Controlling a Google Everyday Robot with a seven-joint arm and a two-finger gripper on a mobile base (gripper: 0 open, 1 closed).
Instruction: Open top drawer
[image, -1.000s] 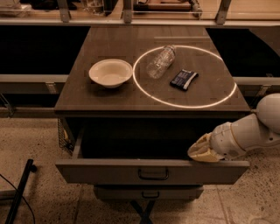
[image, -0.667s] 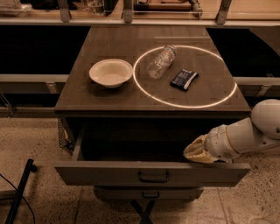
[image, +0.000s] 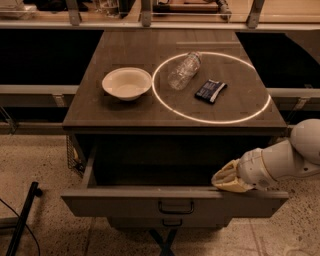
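the wide grey-beige top drawer (image: 125, 204), with its small black bail handle (image: 176, 206), stood pulled well out from under the dark wooden desk (image: 125, 50). the pale pincer (image: 228, 178) sat at the right end of the drawer's front top edge; wide or narrow, could not tell. up on the desk lay a round white bowl (image: 127, 83), a clear plastic bottle (image: 184, 70) on its side and a dark flat packet (image: 210, 90).

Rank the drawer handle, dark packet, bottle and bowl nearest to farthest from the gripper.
Gripper sits at the top drawer's right front edge.
1. Drawer handle, below left.
2. Dark packet, tabletop right.
3. Bottle, tabletop centre.
4. Bowl, tabletop left.
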